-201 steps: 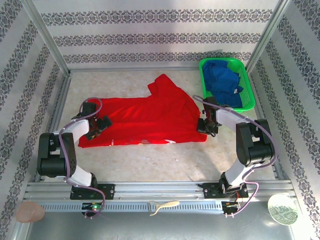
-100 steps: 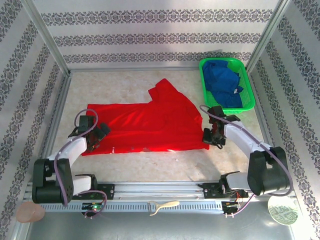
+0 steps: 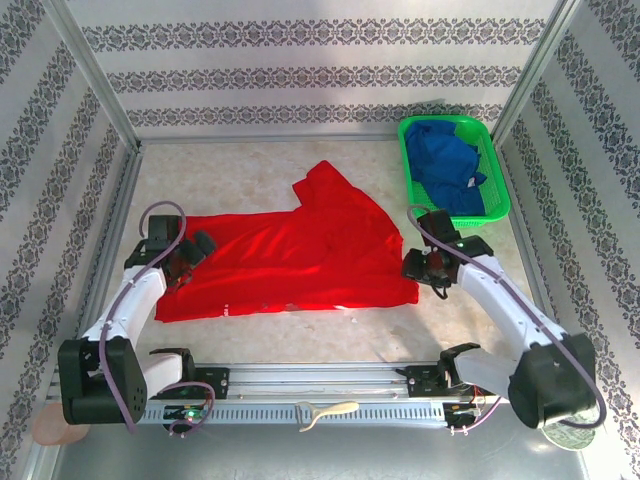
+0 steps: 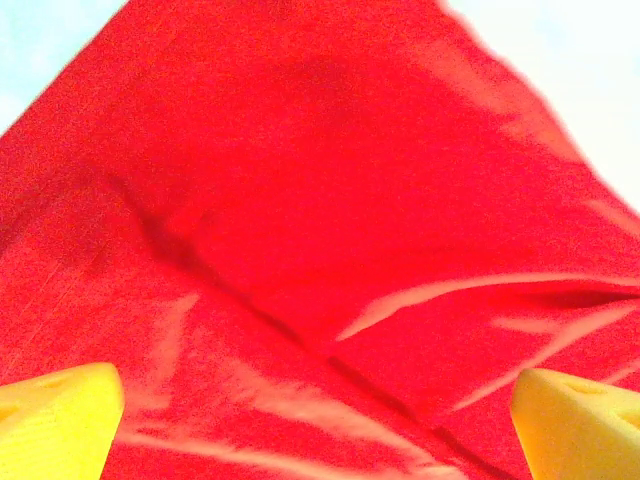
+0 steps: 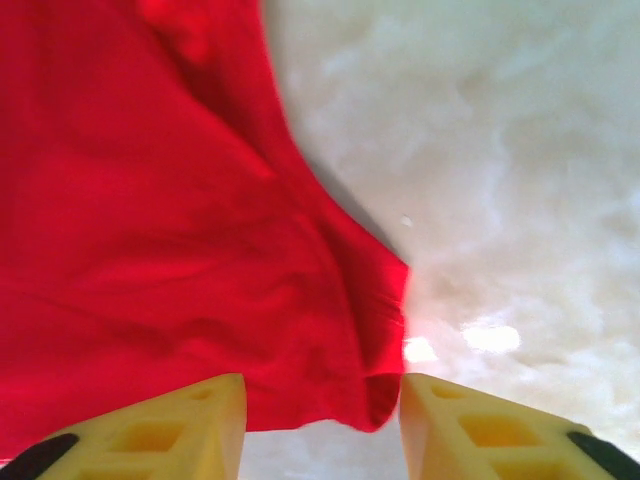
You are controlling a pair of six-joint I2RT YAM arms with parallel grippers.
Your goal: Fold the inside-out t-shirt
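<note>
Closing again, the right fingers (image 5: 160, 425) have just parted from a tight pinch. A right-hand corner of the inside-out t-shirt (image 3: 300, 255) now lies loose between them on the worktop (image 3: 300, 335), so the spreading pull looks finished and a fold can begin. The left fingers (image 4: 55, 420) stand spread wide just over the shirt's left end, holding nothing.

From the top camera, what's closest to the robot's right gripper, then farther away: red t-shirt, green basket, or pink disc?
1. Bright red cloth t-shirt, just left of the right gripper.
2. Green plastic basket, far right corner.
3. Round pink disc, near left corner.
</note>
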